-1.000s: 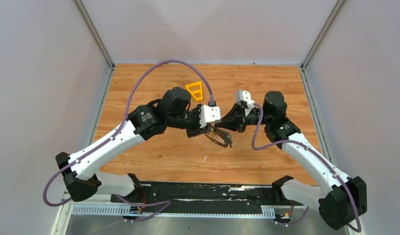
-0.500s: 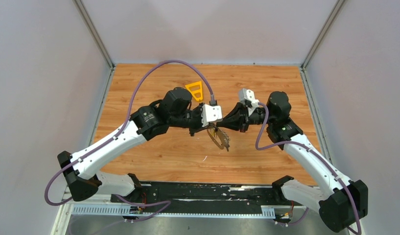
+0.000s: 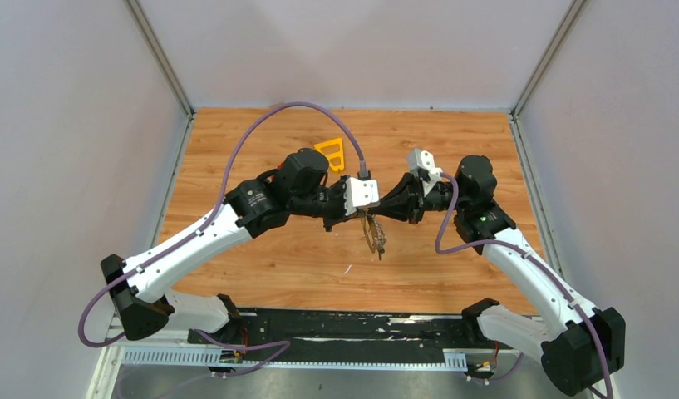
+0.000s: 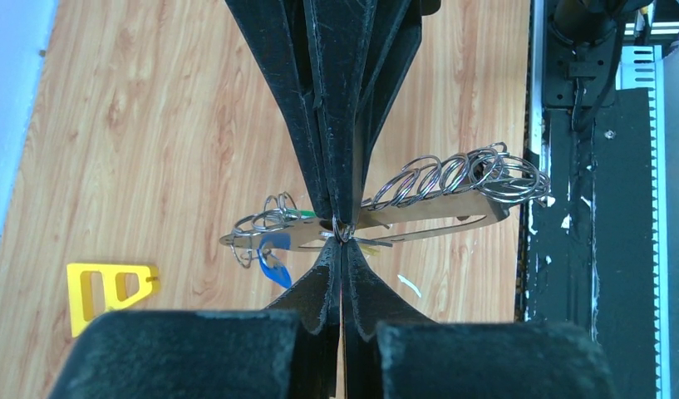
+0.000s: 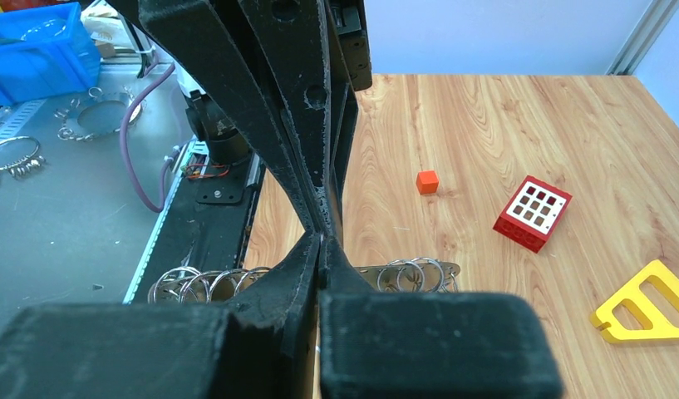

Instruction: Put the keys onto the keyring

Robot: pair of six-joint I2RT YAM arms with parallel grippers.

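No legible text, labels, brands or numbers in any view, tags on the keys (image 4: 273, 268) seemingly blank, though tiny.

You're in a robot lab test cell, grey panel walls (image 3: 70, 125) w/ alu corner posts (image 3: 157, 54), wood-grain tabletop (image 3: 452, 133), slotted cable duct (image 3: 178, 356) at near edge, metal bench (image 5: 61, 233) alongside w/ blue parts bin (image 5: 36, 50)

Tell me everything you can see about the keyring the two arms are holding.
The keyring is a long, flat, dull-metal loop, held above the table. Thin wire rings bunch toward both ends; keys with blue and green tags hang near one end. The left gripper and right gripper both pinch its middle, jaws shut.
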